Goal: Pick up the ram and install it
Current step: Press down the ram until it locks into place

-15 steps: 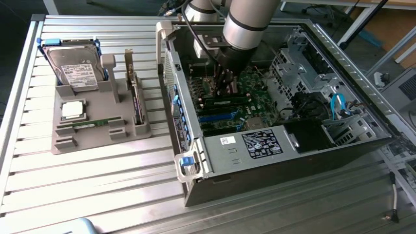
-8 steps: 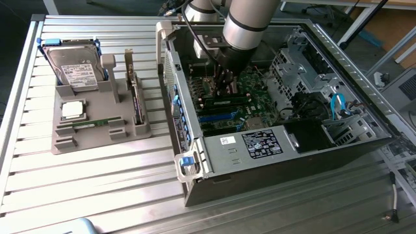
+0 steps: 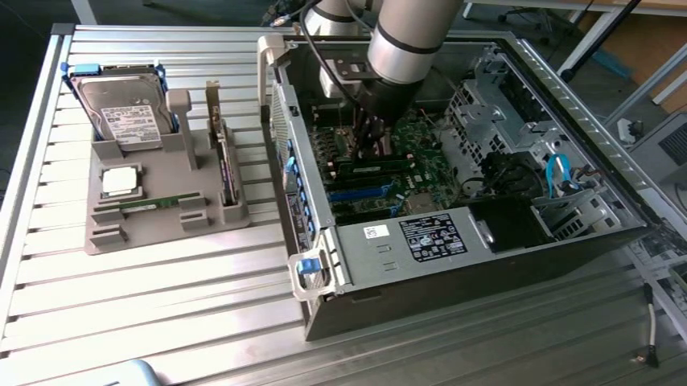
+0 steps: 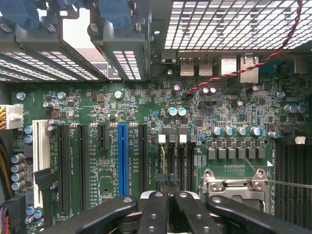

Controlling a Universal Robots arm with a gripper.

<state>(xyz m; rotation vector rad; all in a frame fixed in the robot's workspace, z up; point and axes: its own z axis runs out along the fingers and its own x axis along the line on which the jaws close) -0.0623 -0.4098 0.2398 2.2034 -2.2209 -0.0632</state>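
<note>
Black tool [image 4: 167,181], shut over the motherboard [image 4: 97,112], hides any held ram.

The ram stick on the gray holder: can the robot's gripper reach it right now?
Probably not right away. The gripper is shut and down inside the computer case, whose wall stands between it and the ram on the gray holder. Nothing covers the ram, though.

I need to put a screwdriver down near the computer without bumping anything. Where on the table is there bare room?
Bare table lies in front of the grey parts tray, beside the open computer case. Another bare strip runs behind the tray, toward the table's far edge. It is crowded inside the case, where the gripper is over the motherboard.
</note>
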